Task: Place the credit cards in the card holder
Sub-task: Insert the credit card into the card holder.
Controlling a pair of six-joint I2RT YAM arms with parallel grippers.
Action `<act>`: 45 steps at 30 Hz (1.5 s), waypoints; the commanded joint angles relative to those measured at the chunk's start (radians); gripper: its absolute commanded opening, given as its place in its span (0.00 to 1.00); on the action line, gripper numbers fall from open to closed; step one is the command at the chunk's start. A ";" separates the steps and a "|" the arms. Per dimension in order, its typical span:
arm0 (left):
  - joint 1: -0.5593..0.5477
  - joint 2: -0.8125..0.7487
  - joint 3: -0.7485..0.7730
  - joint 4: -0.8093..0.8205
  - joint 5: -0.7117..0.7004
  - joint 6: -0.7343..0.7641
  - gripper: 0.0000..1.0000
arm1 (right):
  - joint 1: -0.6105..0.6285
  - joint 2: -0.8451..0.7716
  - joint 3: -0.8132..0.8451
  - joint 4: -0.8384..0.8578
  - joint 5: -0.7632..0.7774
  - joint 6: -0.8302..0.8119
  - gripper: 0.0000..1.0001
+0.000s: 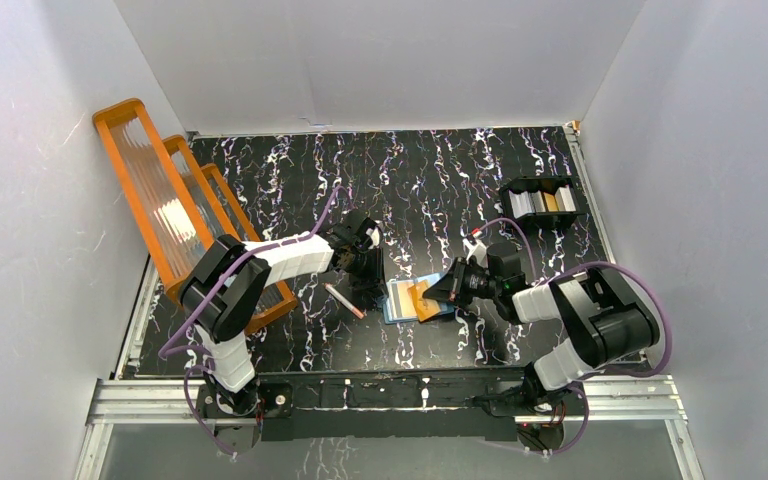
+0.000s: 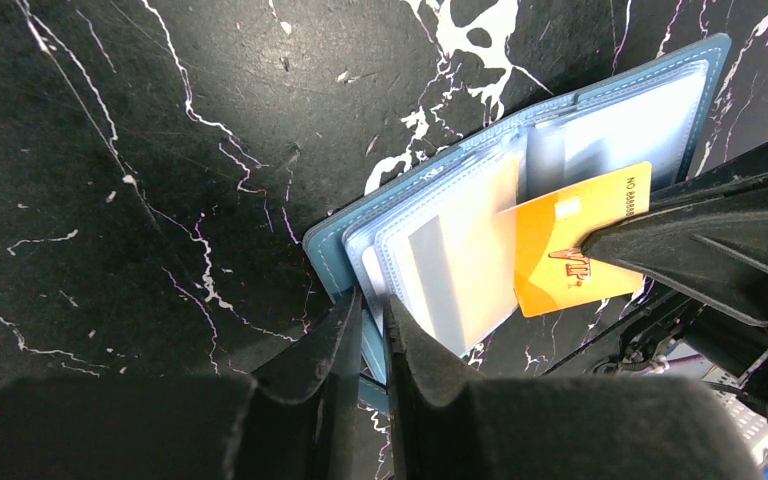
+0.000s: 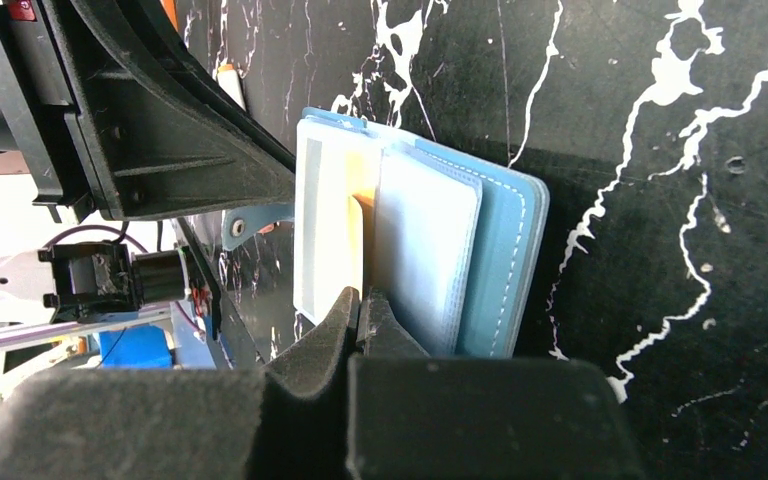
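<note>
A teal card holder [image 2: 440, 262] lies open at the near middle of the worktop [image 1: 410, 180], its left edge pinched by the left hand [image 2: 372, 305], while the right hand [image 3: 360, 298] grips an orange credit card [image 2: 560, 250] tucked between its pockets.

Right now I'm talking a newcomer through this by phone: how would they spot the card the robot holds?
On the black marbled table, find the open blue wallet between the left arm and right arm. The card sticks out of it, pinched by the right gripper: the only orange thing among pale pockets.
</note>
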 commanded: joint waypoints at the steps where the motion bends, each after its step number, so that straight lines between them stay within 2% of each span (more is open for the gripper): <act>1: -0.004 0.036 0.005 -0.018 -0.012 0.018 0.13 | 0.005 0.018 0.017 0.080 -0.012 0.002 0.00; 13: -0.010 0.029 -0.019 0.007 0.007 -0.006 0.13 | 0.006 0.111 -0.013 0.276 0.003 0.082 0.00; 24: -0.029 0.038 -0.032 0.043 0.028 -0.043 0.12 | 0.080 0.130 -0.008 0.274 0.076 0.088 0.01; 27: -0.030 0.039 -0.033 0.045 0.024 -0.044 0.12 | 0.084 0.115 -0.002 0.195 0.099 0.086 0.11; 30: -0.030 0.038 -0.035 0.044 0.022 -0.043 0.12 | 0.086 0.028 0.029 -0.032 0.179 0.018 0.22; 32: -0.030 0.036 -0.034 0.042 0.019 -0.040 0.12 | 0.085 -0.053 0.106 -0.201 0.245 -0.053 0.27; 36: -0.030 0.033 -0.031 0.037 0.013 -0.036 0.11 | 0.085 -0.157 0.158 -0.399 0.341 -0.114 0.38; 40: -0.030 0.037 -0.028 0.037 0.015 -0.035 0.11 | 0.085 -0.195 0.166 -0.451 0.351 -0.127 0.42; 45: -0.030 0.034 -0.030 0.037 0.017 -0.040 0.11 | 0.089 -0.174 0.161 -0.428 0.323 -0.126 0.43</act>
